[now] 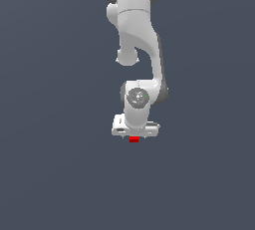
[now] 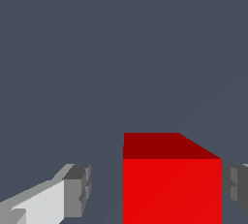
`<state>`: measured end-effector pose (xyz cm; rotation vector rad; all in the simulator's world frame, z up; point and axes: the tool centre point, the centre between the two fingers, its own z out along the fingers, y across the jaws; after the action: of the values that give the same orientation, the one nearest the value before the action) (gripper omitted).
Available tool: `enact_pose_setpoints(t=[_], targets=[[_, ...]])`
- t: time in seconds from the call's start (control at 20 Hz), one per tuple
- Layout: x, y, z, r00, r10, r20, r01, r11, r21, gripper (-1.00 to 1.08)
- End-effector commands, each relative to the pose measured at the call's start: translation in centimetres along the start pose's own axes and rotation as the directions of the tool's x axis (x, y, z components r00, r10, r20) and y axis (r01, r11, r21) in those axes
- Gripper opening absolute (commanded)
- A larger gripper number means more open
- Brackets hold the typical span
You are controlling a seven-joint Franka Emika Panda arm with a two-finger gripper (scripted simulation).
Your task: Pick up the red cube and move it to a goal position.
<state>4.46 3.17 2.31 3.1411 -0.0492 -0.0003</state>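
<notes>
The gripper point(image 2: 157, 191) is open, its jaws spread. The cube point(image 2: 172, 189) sits between the fingers point(image 2: 77, 191), touching or nearly touching one and clear of the other, just under the arm point(image 1: 137, 50).

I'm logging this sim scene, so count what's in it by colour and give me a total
Red: 1, the red cube, sitting between the fingers of the end effector.
White: 1, the robot arm with its end effector.
Total: 2
</notes>
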Motion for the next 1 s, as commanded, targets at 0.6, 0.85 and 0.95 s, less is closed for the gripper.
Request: enact_pose_setpoints(t=[0.6,0.85,0.95], targets=[[0.09,-0.03,0.15,1.000,0.001,-0.001,-0.001,1.000,0.000,-1.00],[-0.36,-0.02,-0.10,1.000,0.001,-0.001,-0.001,1.000,0.000,-1.00],[-0.74,-0.01,-0.30,1.000,0.001,-0.001,-0.001,1.000,0.000,-1.00]])
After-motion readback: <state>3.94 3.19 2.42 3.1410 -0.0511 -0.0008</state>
